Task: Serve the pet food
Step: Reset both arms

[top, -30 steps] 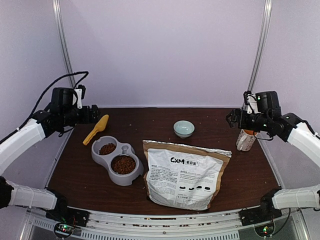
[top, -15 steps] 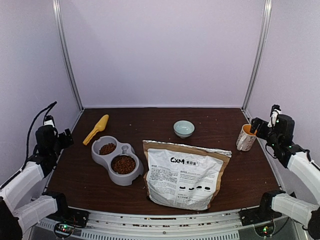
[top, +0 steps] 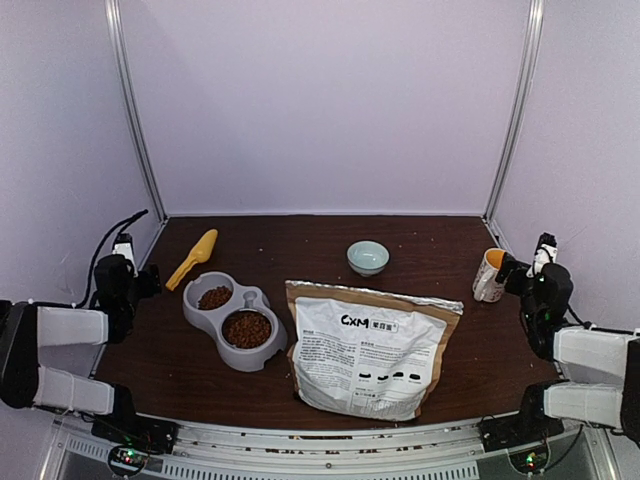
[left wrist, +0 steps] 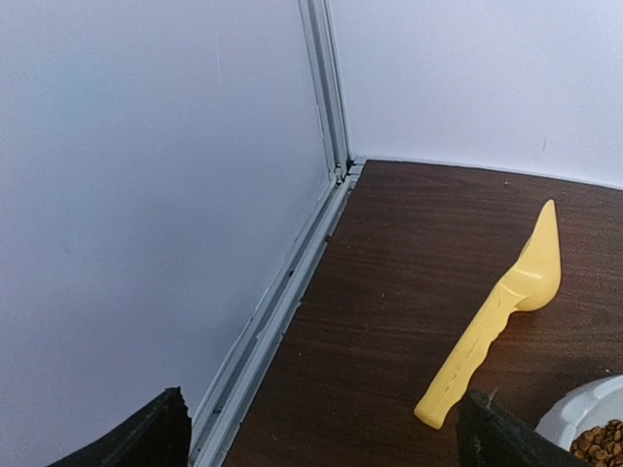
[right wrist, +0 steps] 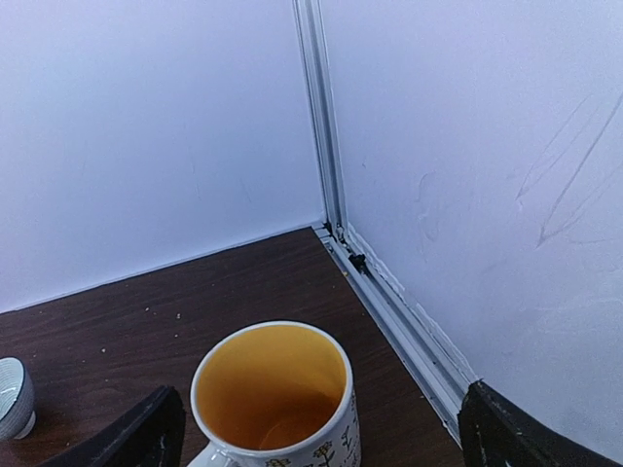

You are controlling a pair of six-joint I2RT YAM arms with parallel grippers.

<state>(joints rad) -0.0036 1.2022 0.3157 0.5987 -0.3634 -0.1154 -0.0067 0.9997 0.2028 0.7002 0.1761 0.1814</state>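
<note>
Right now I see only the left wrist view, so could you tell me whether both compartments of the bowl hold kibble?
Observer: Yes, the top view shows kibble in both compartments of the bowl.
Operator: Thank you. Where is the bag?
Observer: The bag lies flat just right of the bowl.
Operator: Is the right end effector holding anything?
Observer: No, the right end effector is open, with a mug just ahead of it.
</note>
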